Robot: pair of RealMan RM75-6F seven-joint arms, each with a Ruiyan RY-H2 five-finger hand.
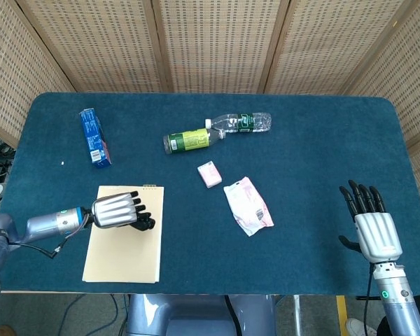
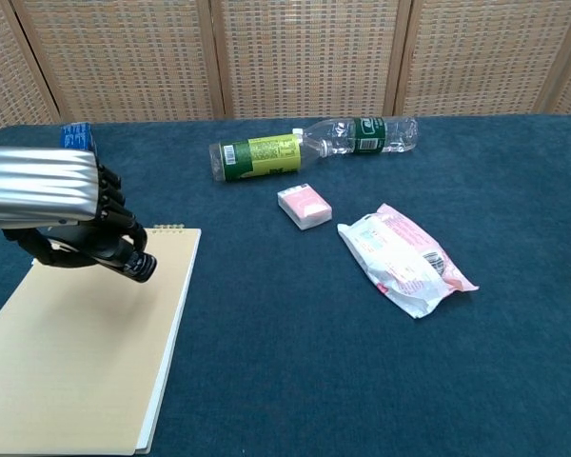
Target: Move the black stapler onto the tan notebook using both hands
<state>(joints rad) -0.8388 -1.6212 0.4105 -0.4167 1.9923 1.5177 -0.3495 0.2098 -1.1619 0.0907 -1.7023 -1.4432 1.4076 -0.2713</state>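
Note:
My left hand (image 1: pixel 115 211) grips the black stapler (image 1: pixel 145 224), whose end pokes out below the curled fingers. Hand and stapler are over the upper right part of the tan notebook (image 1: pixel 119 248), which lies flat near the table's front left edge. In the chest view the left hand (image 2: pixel 43 190) fills the left edge, with the stapler (image 2: pixel 131 264) just inside the notebook's (image 2: pixel 76 362) right border. I cannot tell whether the stapler touches the page. My right hand (image 1: pixel 369 225) stands far off at the front right, fingers spread, holding nothing.
A blue box (image 1: pixel 94 136) lies at the back left. A green-labelled bottle (image 1: pixel 187 140) and a clear bottle (image 1: pixel 241 122) lie end to end at mid-back. A small pink box (image 1: pixel 209 174) and a pink-white packet (image 1: pixel 247 205) lie mid-table.

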